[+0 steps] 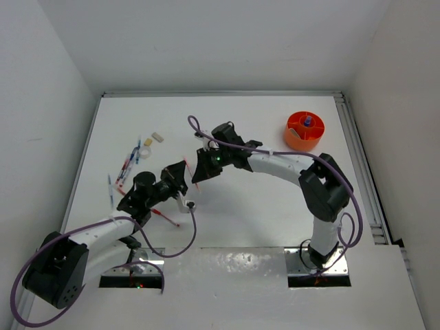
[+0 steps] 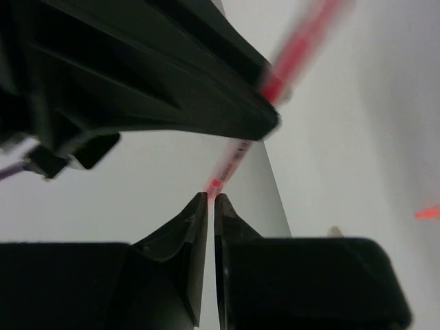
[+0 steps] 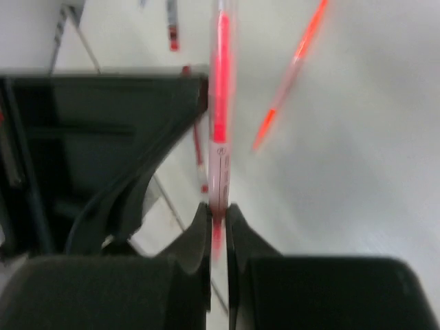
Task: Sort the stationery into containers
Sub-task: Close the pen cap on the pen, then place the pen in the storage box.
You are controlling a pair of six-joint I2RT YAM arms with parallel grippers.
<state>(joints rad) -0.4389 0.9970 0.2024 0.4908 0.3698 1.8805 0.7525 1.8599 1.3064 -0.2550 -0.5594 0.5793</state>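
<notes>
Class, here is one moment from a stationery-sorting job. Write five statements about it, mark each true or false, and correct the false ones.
1. The right claw is shut on a red pen. True.
2. The orange tub stands at the left edge of the table. False: it stands near the far right corner.
3. A blue-capped bottle sits inside the orange tub. True.
4. The beige block is in the tub. False: it lies on the table, far left.
5. The left claw is wide open. False: it is shut, with its tips at the red pen's end.
</notes>
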